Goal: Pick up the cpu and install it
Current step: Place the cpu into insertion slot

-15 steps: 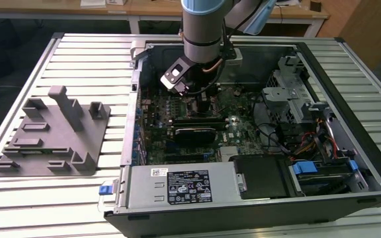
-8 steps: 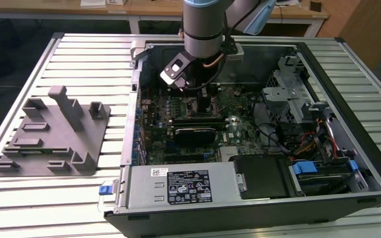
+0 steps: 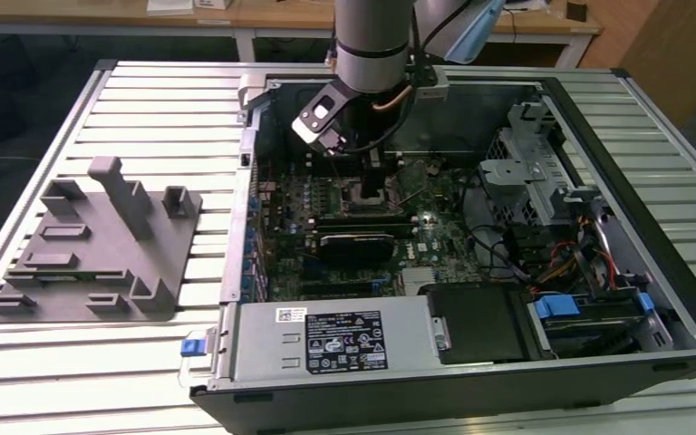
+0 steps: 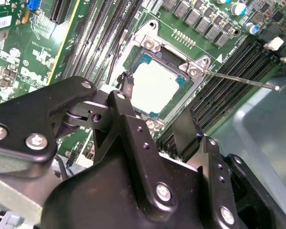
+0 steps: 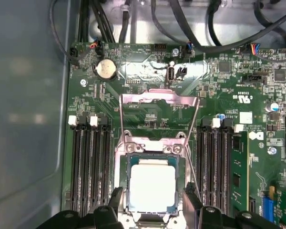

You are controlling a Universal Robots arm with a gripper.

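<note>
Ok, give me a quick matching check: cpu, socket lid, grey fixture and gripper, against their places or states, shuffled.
Things:
1. cpu
2. socket lid
3. grey fixture
4. gripper

Places or states:
A. swung up, open
B. lying in the socket
C. on the table, outside the case, at the exterior view's left
D. open, one finger on either side of the cpu

Pairs: 1-B, 2-A, 3-C, 4-D
</note>
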